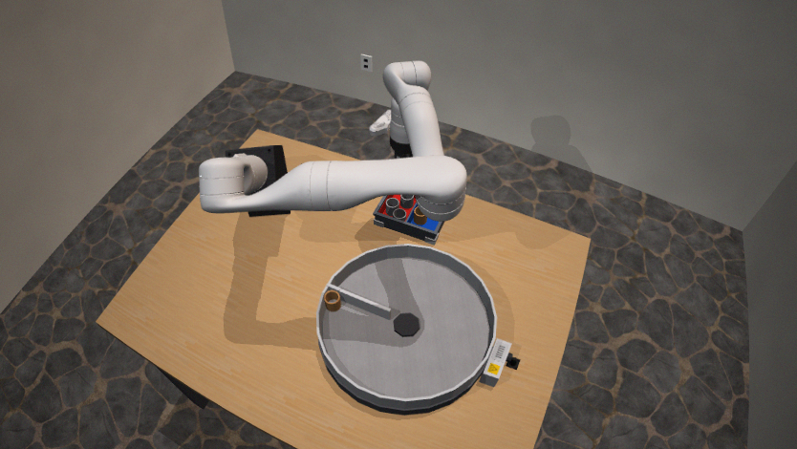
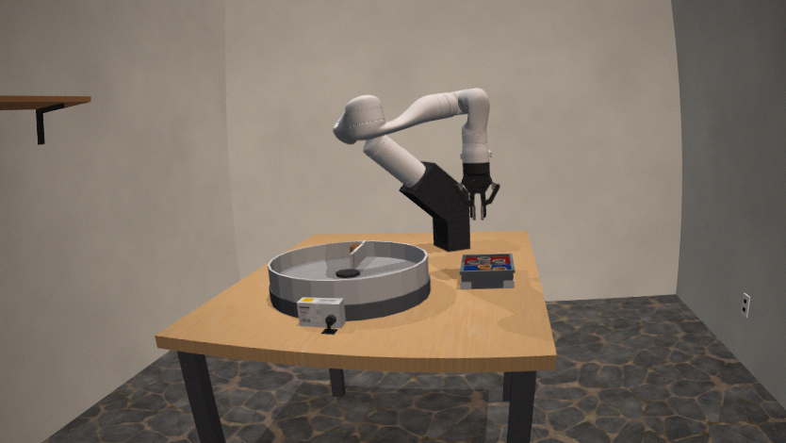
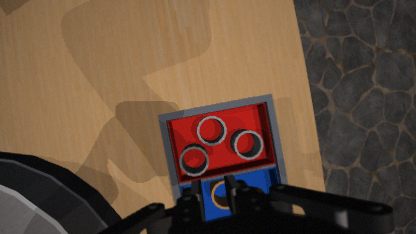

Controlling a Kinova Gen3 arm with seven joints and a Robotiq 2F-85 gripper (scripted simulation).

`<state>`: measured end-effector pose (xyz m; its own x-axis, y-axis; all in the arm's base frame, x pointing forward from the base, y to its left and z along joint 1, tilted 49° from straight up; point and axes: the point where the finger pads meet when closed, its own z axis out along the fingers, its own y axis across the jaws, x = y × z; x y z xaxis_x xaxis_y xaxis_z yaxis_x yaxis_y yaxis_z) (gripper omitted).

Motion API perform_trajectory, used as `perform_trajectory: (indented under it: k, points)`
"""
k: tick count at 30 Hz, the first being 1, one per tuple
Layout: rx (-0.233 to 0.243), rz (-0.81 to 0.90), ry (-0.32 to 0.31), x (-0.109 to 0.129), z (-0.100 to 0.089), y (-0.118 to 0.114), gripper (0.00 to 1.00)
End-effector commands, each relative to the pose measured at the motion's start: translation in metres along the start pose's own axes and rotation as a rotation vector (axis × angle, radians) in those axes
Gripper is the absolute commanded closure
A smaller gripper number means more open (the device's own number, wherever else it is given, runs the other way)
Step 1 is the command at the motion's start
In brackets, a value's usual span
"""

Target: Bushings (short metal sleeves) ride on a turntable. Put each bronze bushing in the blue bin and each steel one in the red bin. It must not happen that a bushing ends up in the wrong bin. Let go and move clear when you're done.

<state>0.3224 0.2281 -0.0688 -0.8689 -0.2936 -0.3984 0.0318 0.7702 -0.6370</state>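
Note:
One bronze bushing [image 1: 333, 298] stands on the grey turntable [image 1: 405, 323] at its left rim, against a fixed bar [image 1: 365, 301]; it also shows in the exterior view [image 2: 354, 247]. The two-part bin [image 2: 487, 271] sits behind the turntable. Its red half [image 3: 220, 137] holds three steel bushings [image 3: 212, 130]. Its blue half holds a bronze bushing [image 3: 220, 198], partly hidden by my fingers. My gripper [image 2: 478, 215] hangs well above the bin; the fingers stand close together with nothing between them. In the top view my arm hides it.
A raised rim rings the turntable. A white control box [image 1: 497, 362] sits at its front right edge. The arm's black pedestal [image 2: 445, 205] stands at the back of the table next to the bin. A shelf [image 2: 38, 102] hangs on the far left wall.

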Motion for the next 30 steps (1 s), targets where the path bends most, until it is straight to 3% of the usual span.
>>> perform_trajectory:
  k: [1, 24, 27, 30]
  points:
    - [-0.001, 0.000, -0.001, 0.000, -0.001, 0.000, 0.81]
    - [-0.001, 0.000, -0.001, 0.000, -0.001, 0.000, 0.81]
    - [-0.001, 0.194, -0.001, 0.001, 0.001, -0.024, 0.82]
    - [-0.001, 0.199, -0.001, 0.001, 0.001, -0.025, 0.82]
